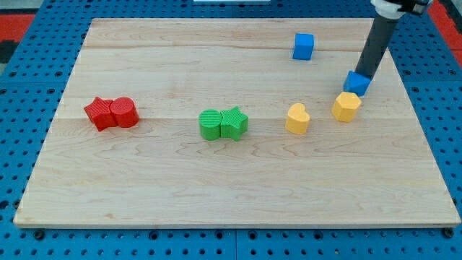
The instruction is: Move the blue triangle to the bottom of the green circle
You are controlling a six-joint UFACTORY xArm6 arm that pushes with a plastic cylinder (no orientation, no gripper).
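My tip (363, 74) touches blue triangle (356, 83) near worktop's right edge, top side; rod only, no hand state; green circle (210, 124) just left of centre.

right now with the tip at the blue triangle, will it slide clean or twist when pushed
The blue triangle looks low and flat-based, so it probably slides, not tips. My tip sits at its upper edge; an off-centre push may twist it. The yellow block just below could catch it.

A blue cube (303, 46) sits near the wooden table's (180, 195) top edge. Two yellow blocks (297, 118) (346, 106) lie toward its right edge. A red pair (111, 113) touches near its left edge. A green star (234, 122) rests mid-table.
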